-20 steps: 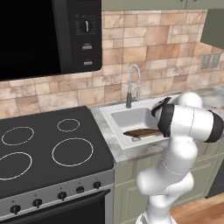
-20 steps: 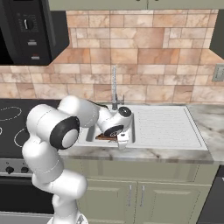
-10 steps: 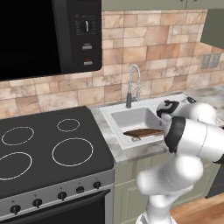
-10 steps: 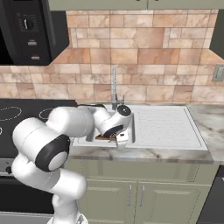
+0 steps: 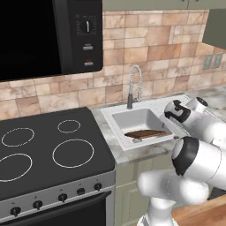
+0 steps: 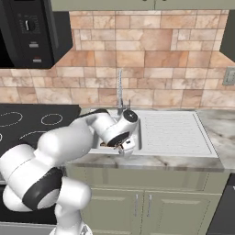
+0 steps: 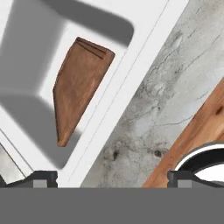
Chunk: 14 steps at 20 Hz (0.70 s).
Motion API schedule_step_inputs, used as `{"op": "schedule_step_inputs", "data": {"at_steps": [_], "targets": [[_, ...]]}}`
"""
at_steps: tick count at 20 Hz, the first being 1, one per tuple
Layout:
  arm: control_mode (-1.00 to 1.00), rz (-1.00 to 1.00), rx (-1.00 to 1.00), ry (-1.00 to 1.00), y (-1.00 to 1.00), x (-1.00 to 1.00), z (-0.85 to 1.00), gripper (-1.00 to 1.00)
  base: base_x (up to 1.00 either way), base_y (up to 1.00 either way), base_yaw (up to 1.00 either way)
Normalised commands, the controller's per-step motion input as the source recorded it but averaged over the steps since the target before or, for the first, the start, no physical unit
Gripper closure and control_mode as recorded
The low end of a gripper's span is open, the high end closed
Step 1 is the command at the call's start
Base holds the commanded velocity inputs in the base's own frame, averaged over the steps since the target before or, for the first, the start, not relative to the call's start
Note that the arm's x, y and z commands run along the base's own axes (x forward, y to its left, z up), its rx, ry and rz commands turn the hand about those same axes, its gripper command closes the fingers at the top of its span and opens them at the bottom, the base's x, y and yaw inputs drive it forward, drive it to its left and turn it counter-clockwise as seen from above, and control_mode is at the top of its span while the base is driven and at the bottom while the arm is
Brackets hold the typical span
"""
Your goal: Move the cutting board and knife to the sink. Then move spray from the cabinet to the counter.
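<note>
we see cutting board (image 5: 146, 133) lying in the sink (image 5: 132, 120), our pincer (image 7: 111, 178) spread wide, empty, over worktop (image 7: 162, 100) edge beside basin

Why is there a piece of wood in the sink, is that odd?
The cutting board does look askew: it lies tilted inside the sink, one end propped against the basin's wall instead of flat.

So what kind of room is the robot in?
It looks like a kitchen. There's a black stovetop with ring burners, a white sink with a tap, and a microwave on a brick-tiled wall.
</note>
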Motion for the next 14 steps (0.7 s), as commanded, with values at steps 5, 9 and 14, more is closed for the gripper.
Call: {"op": "schedule_step_inputs", "data": {"at_steps": [5,9,14], "targets": [[-1.00,0.20,-0.15,0.00,0.19,-0.35,0.30,-1.00,0.00,0.00,0.00],[-1.00,0.14,-0.15,0.00,0.27,-0.26,0.36,-1.00,0.00,0.00,0.00],[-1.00,0.16,-0.17,-0.01,0.26,-0.33,0.32,-1.00,0.00,0.00,0.00]]}}
